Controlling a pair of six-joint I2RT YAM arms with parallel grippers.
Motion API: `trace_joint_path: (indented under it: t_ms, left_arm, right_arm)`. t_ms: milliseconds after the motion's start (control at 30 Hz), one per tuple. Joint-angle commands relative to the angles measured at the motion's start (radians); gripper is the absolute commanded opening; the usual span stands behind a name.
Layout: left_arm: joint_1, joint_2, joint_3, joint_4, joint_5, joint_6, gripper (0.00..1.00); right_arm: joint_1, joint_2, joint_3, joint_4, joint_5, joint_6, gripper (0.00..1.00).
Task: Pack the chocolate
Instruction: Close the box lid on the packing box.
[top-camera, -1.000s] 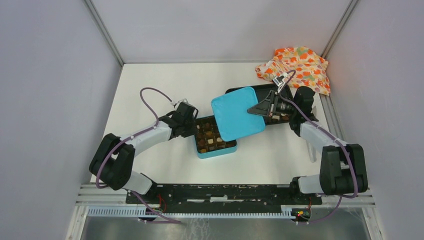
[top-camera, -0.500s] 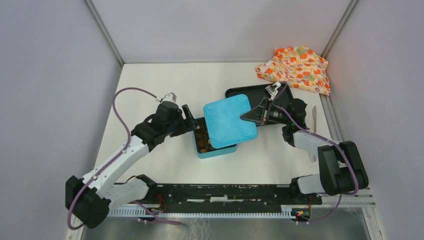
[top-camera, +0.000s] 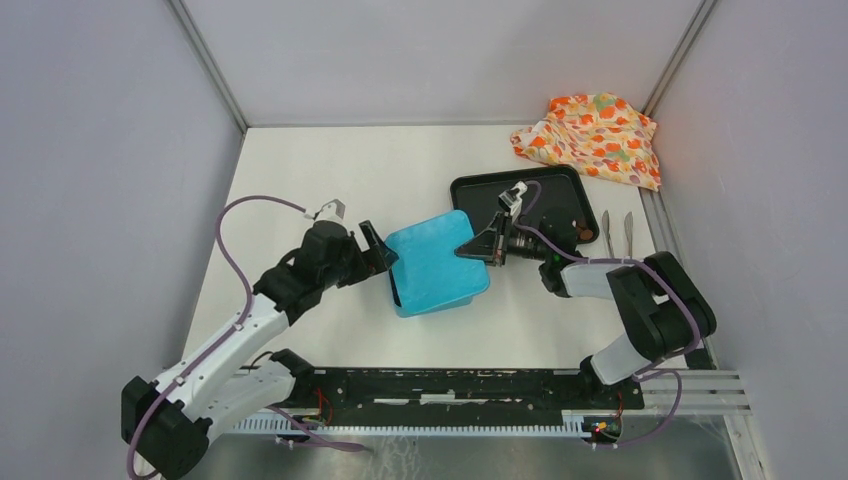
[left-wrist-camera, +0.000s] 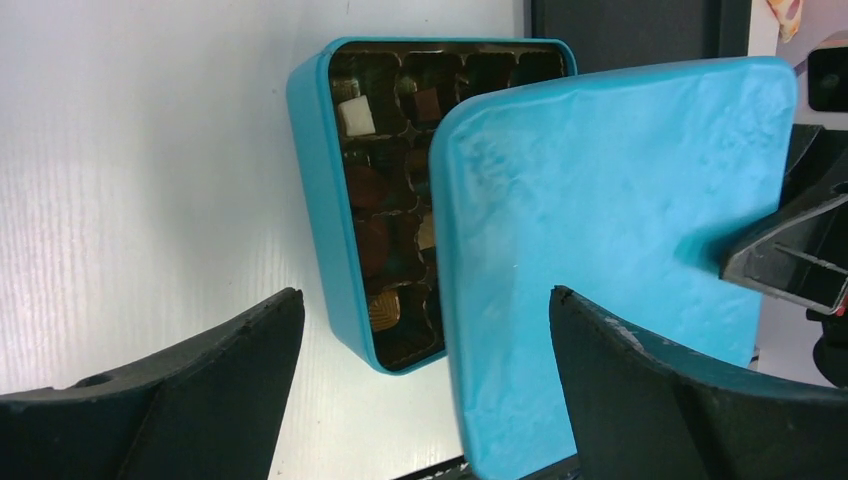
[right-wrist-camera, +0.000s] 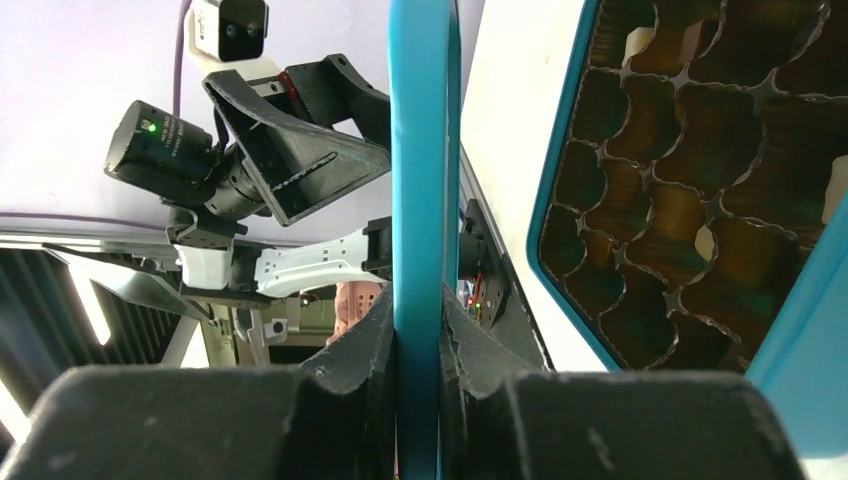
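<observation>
The chocolate (left-wrist-camera: 372, 243) sits in the dark cells of a blue box (left-wrist-camera: 318, 210); brown and cream pieces show in its uncovered left strip. A blue lid (top-camera: 435, 262) hangs tilted over most of the box (top-camera: 404, 306). My right gripper (top-camera: 478, 247) is shut on the lid's right edge, and the right wrist view shows the lid (right-wrist-camera: 420, 150) edge-on between the pads (right-wrist-camera: 417, 310). My left gripper (top-camera: 380, 252) stands wide open at the box's left side, its fingers apart around the near corners of box and lid (left-wrist-camera: 425, 300), holding nothing. A few chocolate pieces (top-camera: 578, 232) lie on the black tray (top-camera: 500, 188).
The black tray lies behind and to the right of the box. Metal tongs (top-camera: 606, 228) lie along the tray's right side near the table's right edge. An orange flowery cloth (top-camera: 590, 135) is bunched in the far right corner.
The right gripper has carried the lid left and down until it covers most of the box. The left gripper has opened wide and has risen at the box's left side.
</observation>
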Motion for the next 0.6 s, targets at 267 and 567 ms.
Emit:
trace_joint_path:
  t_ms: [267,567]
  left_arm:
    - [-0.003,0.107,-0.027,0.136,0.050,-0.056,0.91]
    - [-0.003,0.151,-0.046,0.156,0.052,-0.048,0.83]
  right_arm:
    - [0.075,0.108,0.043,0.119,0.164,0.039,0.04]
    - [0.096,0.143,0.043,0.098,0.199,0.029,0.05]
